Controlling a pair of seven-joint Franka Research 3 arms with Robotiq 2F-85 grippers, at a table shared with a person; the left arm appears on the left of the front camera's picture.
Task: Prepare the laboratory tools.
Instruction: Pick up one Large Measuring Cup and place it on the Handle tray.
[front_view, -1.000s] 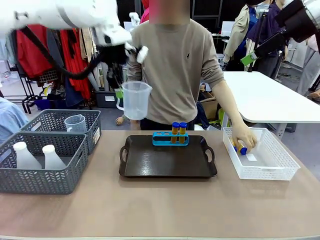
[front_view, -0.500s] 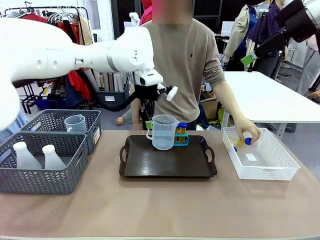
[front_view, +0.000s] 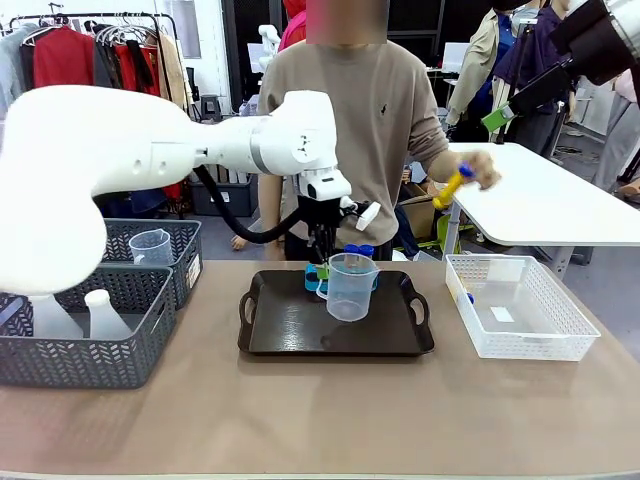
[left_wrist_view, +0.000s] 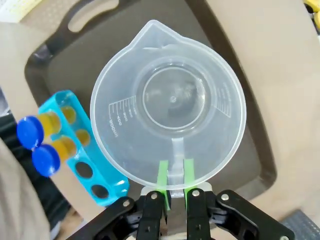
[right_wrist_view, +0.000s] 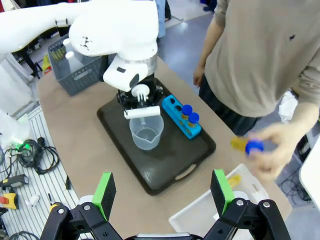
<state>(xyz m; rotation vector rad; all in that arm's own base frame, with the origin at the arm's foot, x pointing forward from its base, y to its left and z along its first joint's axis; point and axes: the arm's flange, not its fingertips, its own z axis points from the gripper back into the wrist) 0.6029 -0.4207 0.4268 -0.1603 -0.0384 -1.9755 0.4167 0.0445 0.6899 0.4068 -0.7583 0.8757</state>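
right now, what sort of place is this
Probably a robot research or demo room rather than a working laboratory. A white robot arm holds a clear beaker in its left pincer above a dark tray. A rack of hanging clothes stands behind the shared table.

The beaker (front_view: 352, 287) hangs before the left claw (front_view: 322, 271), over the tray (front_view: 290, 325). The tube rack (left_wrist_view: 94, 165) stands beside the claw, lattice baskets (front_view: 80, 350) well left, mesh basket (front_view: 520, 346) right.
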